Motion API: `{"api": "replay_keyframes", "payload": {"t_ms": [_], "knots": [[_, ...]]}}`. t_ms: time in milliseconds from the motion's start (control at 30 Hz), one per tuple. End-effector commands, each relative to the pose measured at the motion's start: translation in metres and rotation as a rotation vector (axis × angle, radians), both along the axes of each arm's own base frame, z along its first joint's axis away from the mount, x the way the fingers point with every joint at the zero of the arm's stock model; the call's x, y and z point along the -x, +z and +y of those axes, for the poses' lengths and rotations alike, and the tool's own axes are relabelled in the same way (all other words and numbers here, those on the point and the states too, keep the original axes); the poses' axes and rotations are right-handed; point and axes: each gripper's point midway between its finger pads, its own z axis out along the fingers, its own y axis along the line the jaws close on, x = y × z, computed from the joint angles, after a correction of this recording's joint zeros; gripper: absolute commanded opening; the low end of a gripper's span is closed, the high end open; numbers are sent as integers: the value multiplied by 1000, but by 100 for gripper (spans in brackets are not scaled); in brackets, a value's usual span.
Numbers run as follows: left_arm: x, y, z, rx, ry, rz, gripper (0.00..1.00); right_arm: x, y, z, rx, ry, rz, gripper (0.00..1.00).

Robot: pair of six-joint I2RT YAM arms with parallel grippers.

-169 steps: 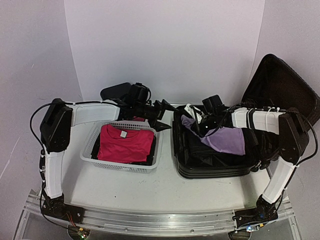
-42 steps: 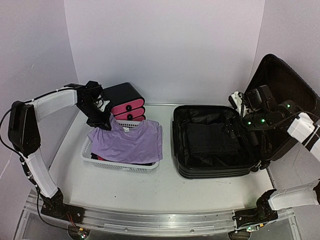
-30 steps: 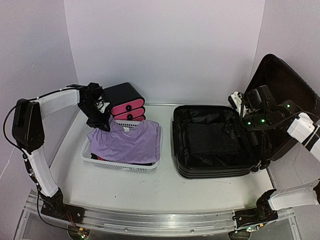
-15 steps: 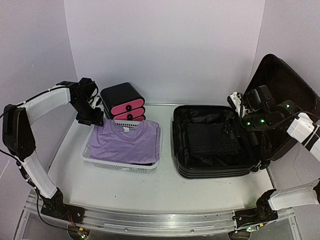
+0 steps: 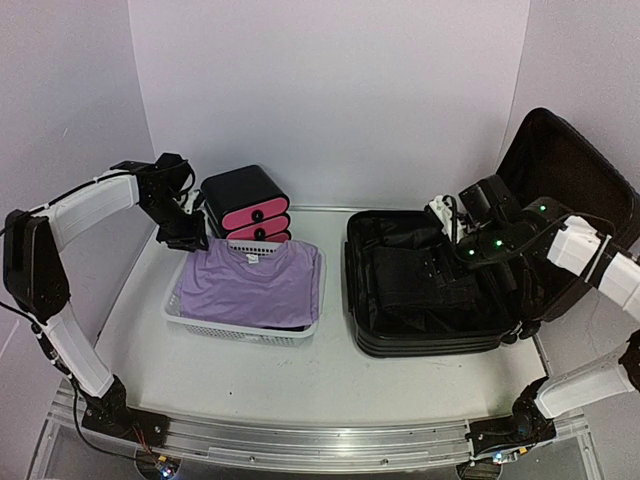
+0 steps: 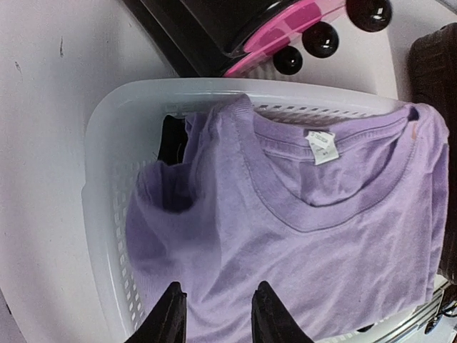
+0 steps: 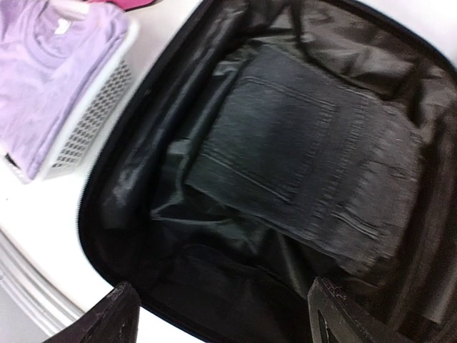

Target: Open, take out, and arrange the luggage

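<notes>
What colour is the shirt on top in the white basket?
The shirt is lavender, with a white neck label; clearest in the left wrist view.

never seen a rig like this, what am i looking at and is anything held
These are two robot arms bolted at the near edge of a table, each ending in a two-finger gripper. The wide picture comes from a fixed camera above and behind them; the other two come from cameras on each wrist. On the left sits a white basket with a purple shirt on top, and behind it a black box with pink drawers. On the right lies the luggage, lid up, with a dark folded cloth inside. The left gripper hovers over the shirt, the right gripper over the luggage; both are open and hold nothing.
</notes>
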Motion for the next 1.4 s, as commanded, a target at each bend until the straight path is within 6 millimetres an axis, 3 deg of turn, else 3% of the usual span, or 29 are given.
{"api": "replay_keyframes", "payload": {"t_ms": [0,100,200,333,433,600,700,800,933,1000,1100,1200,1300,1367], "knots": [[-32,-12,0,-26,48,-23,31,-9,28,53,-199,82,-24,83],[-50,-36,7,-105,72,-6,28,-7,32,102,-311,175,-1,83],[-58,-54,1,-101,65,33,24,-7,29,144,-314,242,13,80],[-63,-73,4,-139,62,50,24,-10,19,198,-299,316,33,67],[-60,-75,4,-142,44,55,26,-15,-1,227,-236,341,34,57],[-53,-44,4,-121,13,-14,37,-11,-37,256,-89,379,48,43],[-48,-19,2,-92,3,-68,45,-11,-59,257,61,343,8,32],[-37,14,-4,-23,-20,-129,55,-7,-80,256,171,315,-26,31],[-16,62,-5,51,-42,-232,72,-4,-117,260,217,298,23,31],[-6,83,-6,87,-51,-279,77,-2,-127,263,217,299,44,33],[7,107,-6,127,-62,-336,81,0,-111,272,165,319,44,39],[18,118,-4,148,-62,-371,82,2,-59,274,86,349,-18,48],[26,118,-5,176,-64,-381,83,5,-8,259,53,374,-114,63],[31,118,-9,208,-72,-376,84,6,17,238,74,382,-190,74]]}}
